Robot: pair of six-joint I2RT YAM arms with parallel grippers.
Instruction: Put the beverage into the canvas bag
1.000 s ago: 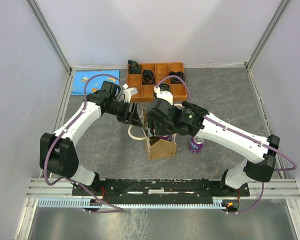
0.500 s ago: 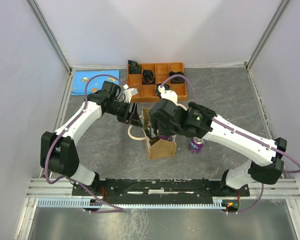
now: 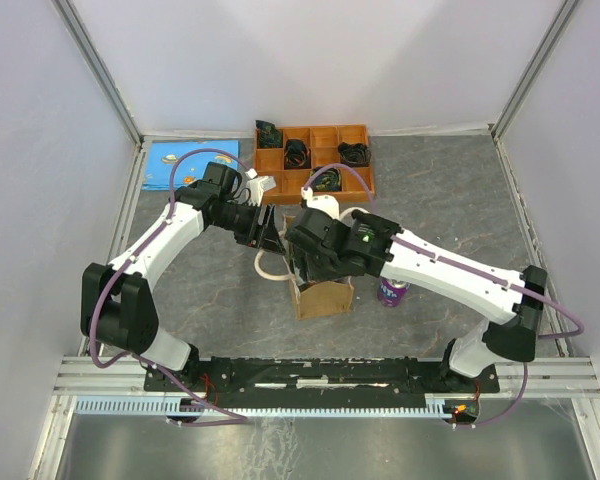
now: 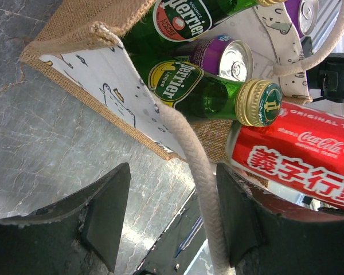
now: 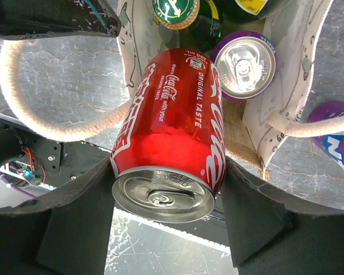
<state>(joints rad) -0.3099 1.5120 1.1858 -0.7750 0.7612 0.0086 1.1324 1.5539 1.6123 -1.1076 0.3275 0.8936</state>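
The beverage, a red cola can [image 5: 172,137], is clamped side-on between the fingers of my right gripper [image 5: 167,189], bottom end tipped into the mouth of the canvas bag [image 3: 322,296]. Inside the bag [image 4: 74,43] lie two green glass bottles [image 4: 189,91] and a purple can [image 5: 243,66]. My left gripper [image 4: 172,217] stands open at the bag's left side. One cream rope handle [image 4: 195,166] runs between its fingers, resting against the right one, unpinched. In the top view the right wrist [image 3: 315,250] covers most of the bag's opening.
Another purple can [image 3: 392,290] stands on the table just right of the bag. An orange compartment tray [image 3: 315,160] with dark items sits at the back. A blue book [image 3: 185,160] lies at the back left. The second rope handle [image 5: 309,127] loops on the bag's right side.
The right arm has shifted left and lower over the bag with the red can. The left arm has stayed put.
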